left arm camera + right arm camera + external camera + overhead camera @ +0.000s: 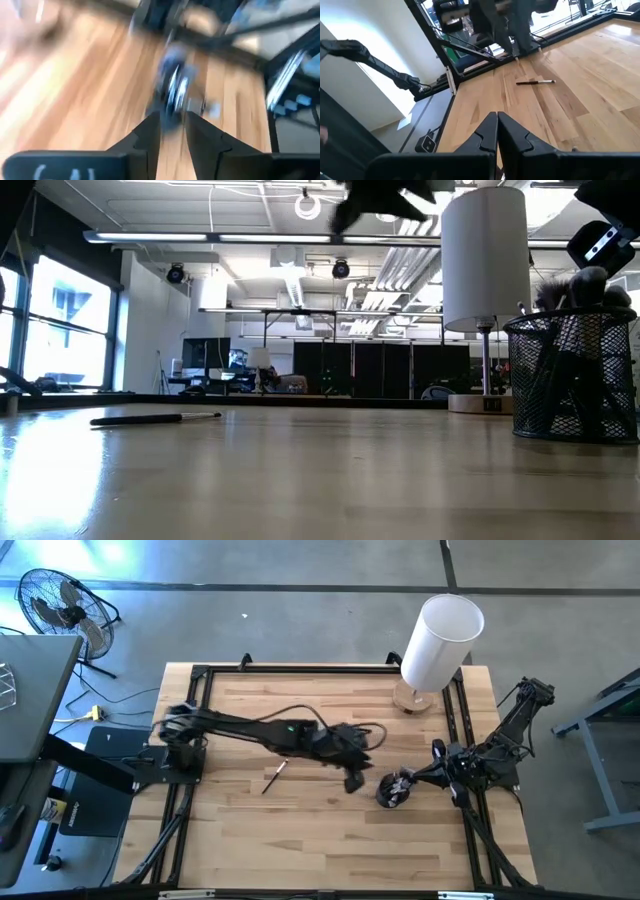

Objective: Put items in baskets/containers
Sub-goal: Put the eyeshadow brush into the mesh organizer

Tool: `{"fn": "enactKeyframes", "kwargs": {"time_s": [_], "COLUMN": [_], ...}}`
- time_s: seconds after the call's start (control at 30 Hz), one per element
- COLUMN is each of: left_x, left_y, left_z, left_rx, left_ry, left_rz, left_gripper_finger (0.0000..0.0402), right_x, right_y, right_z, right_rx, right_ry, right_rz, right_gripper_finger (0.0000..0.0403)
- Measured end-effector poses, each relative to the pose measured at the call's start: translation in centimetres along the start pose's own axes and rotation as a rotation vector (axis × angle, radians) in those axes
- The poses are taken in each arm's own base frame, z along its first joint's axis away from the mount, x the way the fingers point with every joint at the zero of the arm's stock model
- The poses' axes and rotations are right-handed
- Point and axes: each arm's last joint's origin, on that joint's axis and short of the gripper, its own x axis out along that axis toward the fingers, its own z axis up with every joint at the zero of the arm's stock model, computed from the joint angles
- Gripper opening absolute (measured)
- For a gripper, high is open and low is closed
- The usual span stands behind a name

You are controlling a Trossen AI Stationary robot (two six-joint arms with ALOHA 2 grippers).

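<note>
Above the table (330,830), left gripper (354,781) slightly parted beside cup (392,790), right gripper (497,131) closed, one brush (274,776) lying apart.

overhead and level table-edge cameras share the black cup (392,790) and table (330,840).

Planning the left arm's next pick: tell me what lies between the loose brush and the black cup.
High view: the left gripper hangs between the loose brush and black cup; the board is otherwise bare.
</note>
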Motion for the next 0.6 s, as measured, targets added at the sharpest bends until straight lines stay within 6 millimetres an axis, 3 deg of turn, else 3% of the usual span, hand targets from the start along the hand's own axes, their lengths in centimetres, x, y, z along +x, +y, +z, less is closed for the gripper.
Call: {"fn": "enactKeyframes", "kwargs": {"time_s": [0.2,0.33,0.43,0.6], "left_x": [-5.0,-6.4,-5.0,-2.4], "left_y": [0.0,-0.7,-0.9,-0.7], "left_z": [-2.1,-4.7,-6.6,-10.2], "left_rx": [-0.156,-0.103,-0.059,0.045], "left_ry": [0.215,0.320,0.369,0.436], "left_rz": [0.242,0.447,0.464,0.338], "left_gripper_finger": [0.0061,0.0047,0.0038,0.0010], "right_x": [0.0,0.0,0.0,-0.1], "right_y": [-0.1,-0.2,-0.4,-0.5], "right_z": [0.1,0.2,0.2,0.5], "right_rx": [-0.001,-0.008,-0.008,0.008], "right_ry": [-0.019,-0.055,-0.083,-0.148], "right_rz": [-0.028,-0.084,-0.126,-0.204], "right_gripper_finger": [0.0000,0.0000,0.0000,0.0000]}}
